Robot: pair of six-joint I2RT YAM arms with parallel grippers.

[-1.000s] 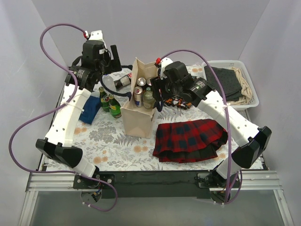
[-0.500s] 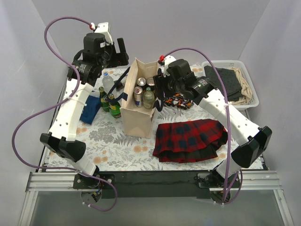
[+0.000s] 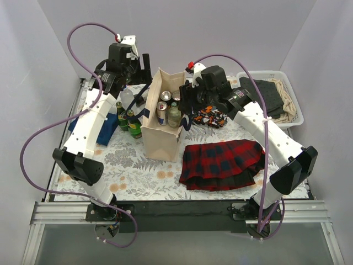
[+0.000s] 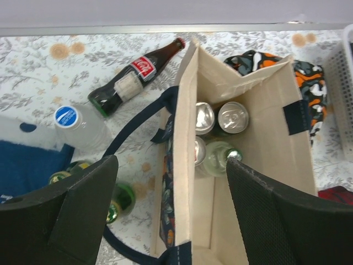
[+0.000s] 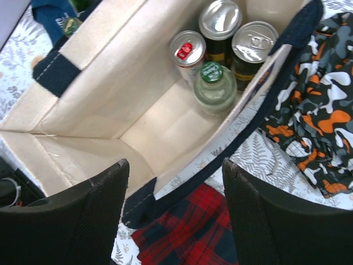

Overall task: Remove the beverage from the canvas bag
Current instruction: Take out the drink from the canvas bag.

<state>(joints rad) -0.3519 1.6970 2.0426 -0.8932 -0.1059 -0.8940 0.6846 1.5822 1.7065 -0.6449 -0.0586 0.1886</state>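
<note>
Canvas bag [image 3: 161, 138] stood upright, holding three cans [image 5: 220, 19] and a green-capped bottle [image 5: 211, 83]. Left tool [image 4: 171, 165] and right tool [image 5: 175, 165] hung near its rim, both released and empty.

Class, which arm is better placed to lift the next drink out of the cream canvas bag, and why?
Probably the right: the right gripper, open, hangs close over the cream canvas bag, with its green-capped glass bottle and silver-topped cans ahead. The left gripper, also open, sits farther away.

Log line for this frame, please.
left gripper open, empty, near canvas bag | right gripper open, empty, over its right rim | inside: three cans, one bottle
</note>
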